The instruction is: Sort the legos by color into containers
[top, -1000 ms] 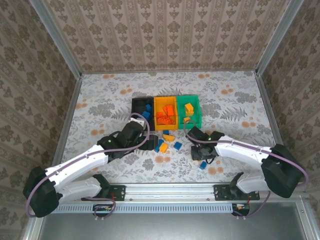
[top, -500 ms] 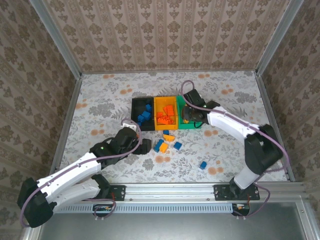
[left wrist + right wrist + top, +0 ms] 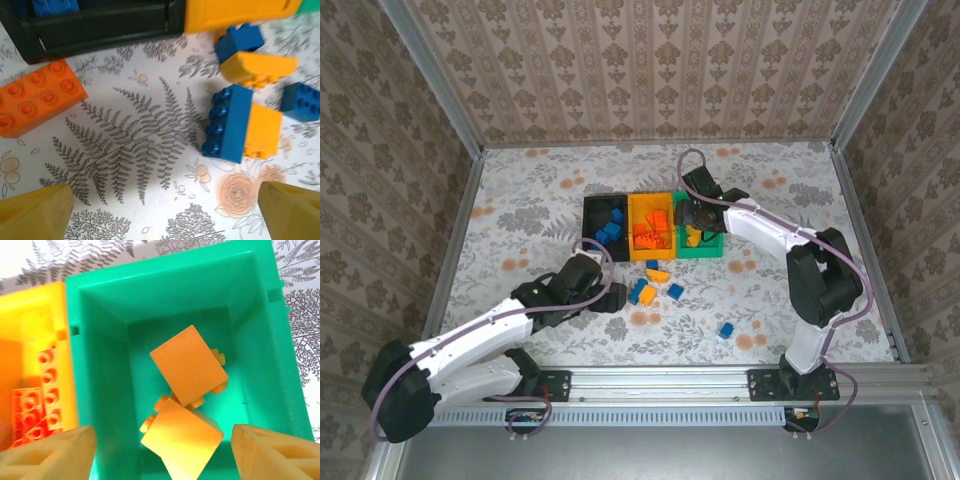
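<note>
Sorting midway. Right gripper [image 3: 162, 452] over green bin [image 3: 260, 340], jaws apart, empty; two yellow-orange legos [image 3: 187, 365] lie inside. Left gripper [image 3: 165, 210], jaws apart, above loose legos [image 3: 257, 67] (blue brick [image 3: 227, 122], red-orange brick [image 3: 35, 102] near). Next likely: lower, centre on one, pinch.

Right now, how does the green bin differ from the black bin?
The green bin holds two yellow-orange bricks; the black bin holds blue bricks. The green bin sits at the right end of the row, the black bin at the left end, with the orange bin between. The right gripper hangs open above the green bin; no gripper is above the black bin. Both are open-top rectangular bins of like size.
</note>
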